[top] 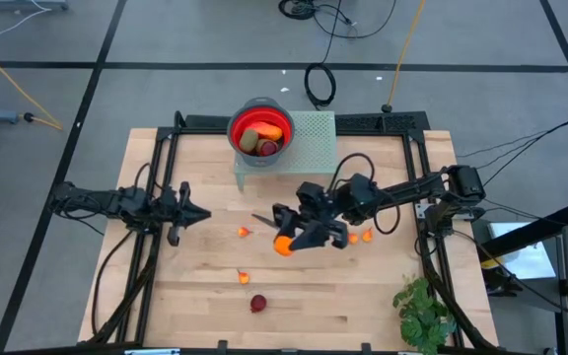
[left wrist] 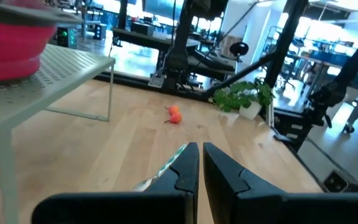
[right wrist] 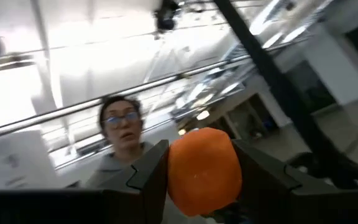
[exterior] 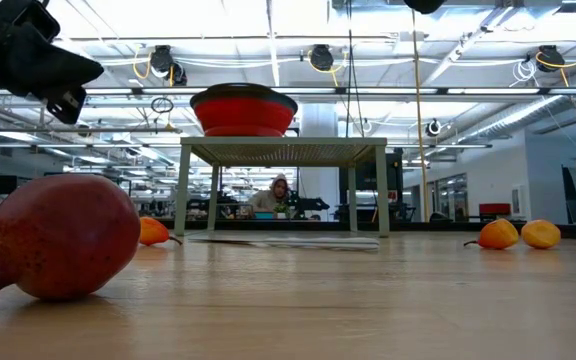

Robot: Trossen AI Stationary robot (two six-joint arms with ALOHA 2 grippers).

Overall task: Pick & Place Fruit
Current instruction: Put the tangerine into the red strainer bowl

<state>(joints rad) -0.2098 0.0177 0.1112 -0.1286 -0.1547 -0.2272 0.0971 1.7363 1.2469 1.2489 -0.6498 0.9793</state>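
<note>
My right gripper [top: 286, 243] is over the middle of the table, shut on a round orange fruit [right wrist: 204, 171]. The left gripper [top: 201, 214] waits shut at the table's left, and a thin silver knife [left wrist: 166, 165] lies just beyond its fingers. A red bowl [top: 260, 130] sits on a pale green perforated stand [top: 309, 138] at the far side, holding a red-orange piece and olive-brown ovals. Small orange pieces [top: 244, 233] [top: 243, 278] [top: 360, 236] lie on the wood. A dark red round fruit [exterior: 58, 235] rests near the near edge. My right gripper pinches the round orange fruit [top: 283, 247] by its two opposite sides, one finger [right wrist: 151, 174] on each side. The fingers reach in from the table's right and tip upward, toward the ceiling. The fruit fills the gap and is not on the table.
A green leafy plant [top: 422, 311] stands at the near right corner. The knife [top: 264, 221] lies left of the right gripper. A black frame [top: 294, 122] borders the table. A person [right wrist: 120, 134] is in the room beyond. Bare wood lies between the near-side pieces.
</note>
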